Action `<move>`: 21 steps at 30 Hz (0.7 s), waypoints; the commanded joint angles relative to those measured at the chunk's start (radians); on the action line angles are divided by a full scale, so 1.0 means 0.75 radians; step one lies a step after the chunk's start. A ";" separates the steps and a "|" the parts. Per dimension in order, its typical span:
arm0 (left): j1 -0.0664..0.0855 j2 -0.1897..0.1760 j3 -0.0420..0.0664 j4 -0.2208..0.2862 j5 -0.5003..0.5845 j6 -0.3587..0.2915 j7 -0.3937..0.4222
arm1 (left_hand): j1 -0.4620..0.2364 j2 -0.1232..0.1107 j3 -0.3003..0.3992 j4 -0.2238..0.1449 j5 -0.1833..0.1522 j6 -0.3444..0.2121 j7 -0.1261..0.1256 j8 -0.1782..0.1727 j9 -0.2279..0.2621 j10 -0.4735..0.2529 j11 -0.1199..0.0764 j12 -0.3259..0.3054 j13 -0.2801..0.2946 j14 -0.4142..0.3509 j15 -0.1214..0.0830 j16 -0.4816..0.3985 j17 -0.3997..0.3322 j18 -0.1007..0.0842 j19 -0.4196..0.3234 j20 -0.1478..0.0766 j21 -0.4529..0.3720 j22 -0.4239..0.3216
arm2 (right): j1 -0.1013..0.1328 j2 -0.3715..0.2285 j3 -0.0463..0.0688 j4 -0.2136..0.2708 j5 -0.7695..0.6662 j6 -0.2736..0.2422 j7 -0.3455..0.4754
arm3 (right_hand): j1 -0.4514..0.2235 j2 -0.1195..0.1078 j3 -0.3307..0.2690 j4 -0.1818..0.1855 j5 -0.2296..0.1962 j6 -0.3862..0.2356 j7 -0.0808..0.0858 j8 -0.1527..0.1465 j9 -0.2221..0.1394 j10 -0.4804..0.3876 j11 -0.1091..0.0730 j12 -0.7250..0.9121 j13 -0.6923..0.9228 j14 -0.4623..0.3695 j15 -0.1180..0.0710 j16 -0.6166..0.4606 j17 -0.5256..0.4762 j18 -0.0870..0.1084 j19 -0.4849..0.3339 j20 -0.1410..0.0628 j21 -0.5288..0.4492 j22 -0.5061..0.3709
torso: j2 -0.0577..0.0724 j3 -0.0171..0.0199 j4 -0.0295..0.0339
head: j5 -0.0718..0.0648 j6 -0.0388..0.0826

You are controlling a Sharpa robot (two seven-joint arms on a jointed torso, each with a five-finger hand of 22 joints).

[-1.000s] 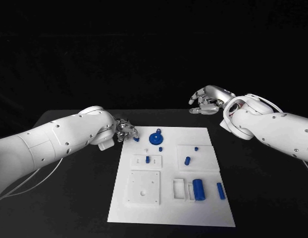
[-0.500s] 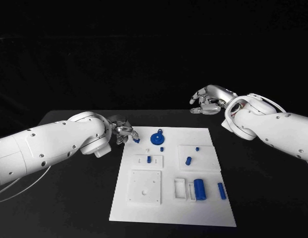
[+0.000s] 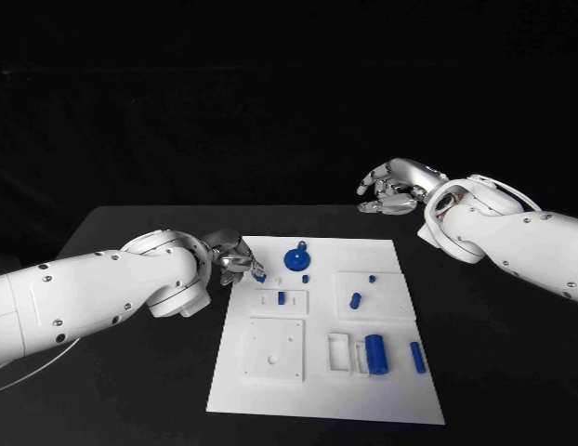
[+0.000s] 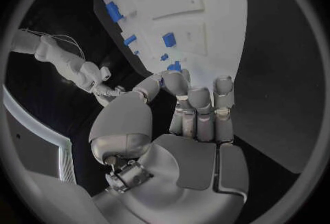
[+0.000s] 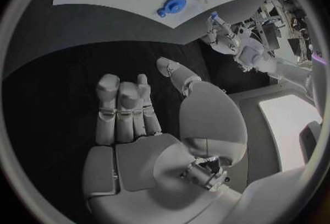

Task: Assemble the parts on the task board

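The left hand (image 3: 236,257) pinches a small blue part (image 3: 258,275) over the task board (image 3: 322,390); the right hand (image 3: 397,187) hangs empty, fingers loosely spread.

A black table (image 3: 128,372) spreads beneath everything, its far edge meeting a dark backdrop (image 3: 289,93)

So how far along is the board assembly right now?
Early. Done: small blue pegs appear seated in white blocks, though I can't confirm. In hand: the left hand pinches a small blue part at the task board edge. Left: blue disc and cylinder; the right hand holds nothing.
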 commanded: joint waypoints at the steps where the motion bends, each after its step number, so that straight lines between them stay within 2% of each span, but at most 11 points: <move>1: 0.001 -0.014 -0.023 0.034 -0.035 -0.043 -0.014 | 0.014 -0.001 0.005 0.001 0.005 0.177 -0.100 0.082 0.156 0.000 -0.012 0.005 0.002 0.051 -0.054 0.009 0.002 0.015 0.010 -0.185 0.009 0.001 | 0.000 -0.001 0.001 0.006 -0.006 0.007 0.006 | 0.005 -0.010 -0.003 0.007 0.009 -0.002 0.009 -0.004 -0.001 -0.002 0.001 0.002 -0.001 -0.003 -0.006 -0.007 -0.002 0.071 0.001 -0.011 -0.006 0.018 | 0.001 -0.0002 0.0002 | 0.001 -0.002; 5: 0.001 -0.026 -0.049 0.055 -0.034 -0.033 -0.018 | 0.011 -0.004 0.004 0.003 0.005 0.177 -0.099 0.081 0.157 -0.001 -0.011 0.006 0.003 0.050 -0.054 0.009 0.002 0.015 0.010 -0.185 0.009 0.002 | 0.000 -0.004 0.001 0.011 -0.006 0.007 0.006 | 0.005 -0.010 -0.003 0.006 0.010 -0.002 0.009 -0.003 -0.001 -0.002 0.001 0.002 -0.001 -0.003 -0.006 -0.007 -0.002 0.071 0.001 -0.011 -0.006 0.018 | 0.002 -0.0003 -0.0007 | 0.003 -0.003; 12: -0.008 -0.018 -0.054 0.052 -0.036 -0.004 -0.021 | 0.008 -0.007 0.003 0.011 -0.016 0.177 -0.098 0.077 0.160 -0.005 -0.010 0.010 0.004 0.046 -0.053 0.009 0.003 0.015 0.007 -0.184 0.008 0.004 | 0.000 -0.004 0.001 0.012 -0.006 0.008 0.006 | 0.005 -0.010 -0.003 0.006 0.012 -0.002 0.009 -0.003 -0.001 -0.002 0.001 0.002 -0.002 -0.003 -0.006 -0.007 -0.002 0.071 0.001 -0.011 -0.006 0.018 | 0.003 -0.0018 0.0000 | 0.004 -0.004; 21: -0.035 0.010 -0.059 0.019 -0.049 -0.016 -0.014 | 0.006 -0.010 0.003 0.016 -0.030 0.179 -0.097 0.075 0.162 -0.007 -0.009 0.013 0.005 0.043 -0.052 0.009 0.004 0.015 0.006 -0.184 0.008 0.006 | 0.000 -0.004 0.001 0.014 -0.006 0.008 0.007 | 0.006 -0.009 -0.003 0.006 0.018 -0.002 0.009 -0.003 -0.001 -0.002 0.001 0.002 -0.002 -0.004 -0.006 -0.008 -0.002 0.071 0.001 -0.011 -0.006 0.018 | 0.004 -0.0024 -0.0013 | 0.004 -0.005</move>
